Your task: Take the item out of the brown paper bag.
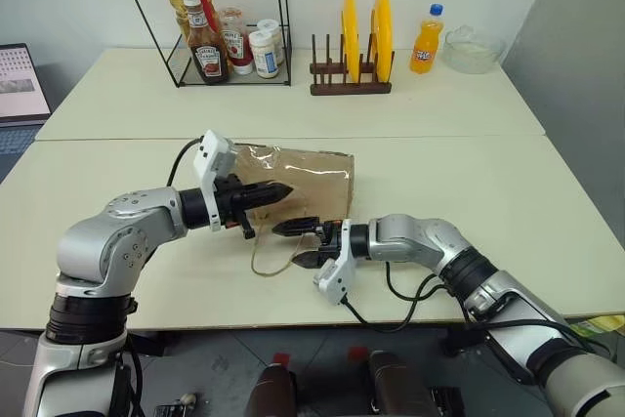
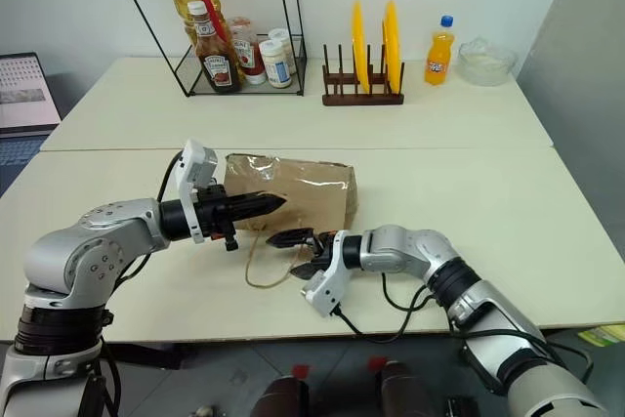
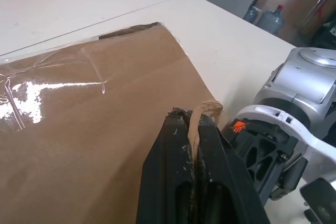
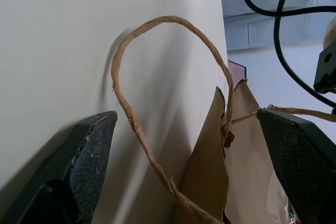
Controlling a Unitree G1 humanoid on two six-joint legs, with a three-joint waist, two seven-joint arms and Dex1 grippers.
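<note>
The brown paper bag (image 1: 312, 178) lies flat on its side in the middle of the near table, its mouth facing me. My left gripper (image 1: 283, 189) hovers over the mouth end, shut on one twisted-paper handle (image 3: 206, 109) that sticks out between its fingertips. The other handle (image 4: 157, 20) lies as a loop on the table in front of the mouth. My right gripper (image 1: 290, 244) is open just in front of the mouth (image 4: 210, 171), one finger on each side of that loop. The item is hidden.
At the back left is a wire rack (image 1: 234, 65) with an oil bottle, a ketchup bottle and jars. A wooden rack with yellow plates (image 1: 361, 36), an orange soda bottle (image 1: 426, 38) and a glass bowl (image 1: 473, 49) line the far table. A laptop (image 1: 20, 85) is at the left edge.
</note>
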